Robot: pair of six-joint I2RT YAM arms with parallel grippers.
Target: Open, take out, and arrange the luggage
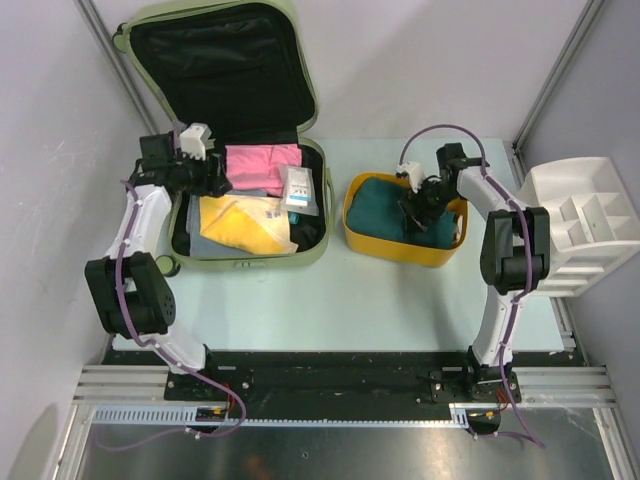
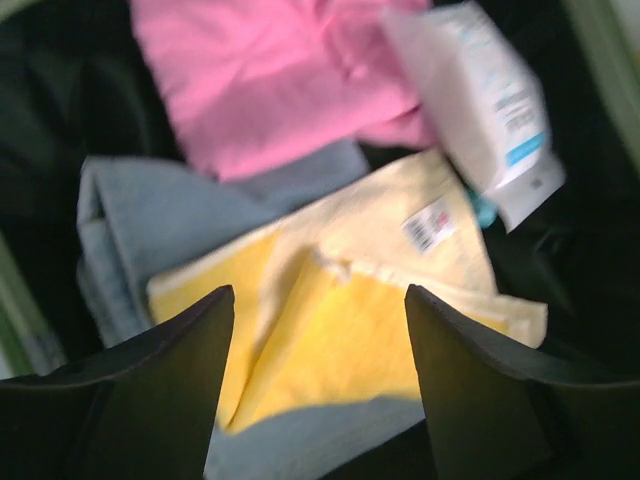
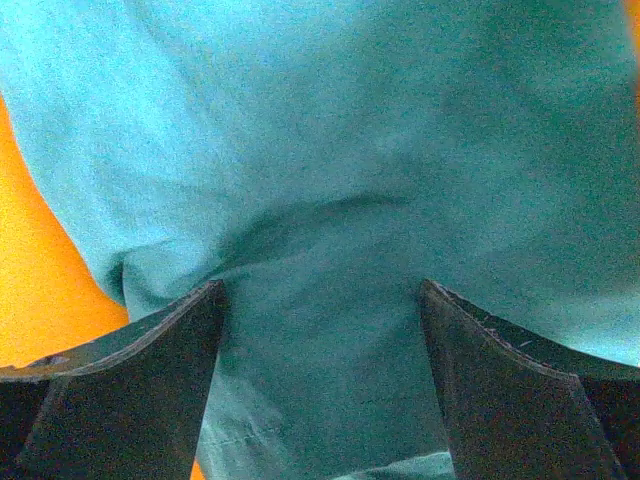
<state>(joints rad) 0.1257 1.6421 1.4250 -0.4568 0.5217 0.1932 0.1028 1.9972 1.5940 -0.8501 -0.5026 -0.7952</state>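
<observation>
The sage-green luggage (image 1: 312,215) lies open at the back left, its lid up against the wall. Inside lie a pink cloth (image 1: 262,163), a yellow towel (image 1: 245,222), a pale blue cloth (image 2: 150,225) and a white packet (image 1: 299,188). My left gripper (image 1: 218,182) hangs open over the case's left side; the wrist view shows the yellow towel (image 2: 330,320) between its fingers. My right gripper (image 1: 415,212) is closing, down on a teal cloth (image 1: 385,205) in the yellow tub (image 1: 400,250). The teal cloth (image 3: 330,180) fills the right wrist view.
A white divided organizer tray (image 1: 585,215) stands at the right edge. Grey walls and metal frame posts close the back and sides. The pale table top (image 1: 330,310) runs in front of the case and the tub.
</observation>
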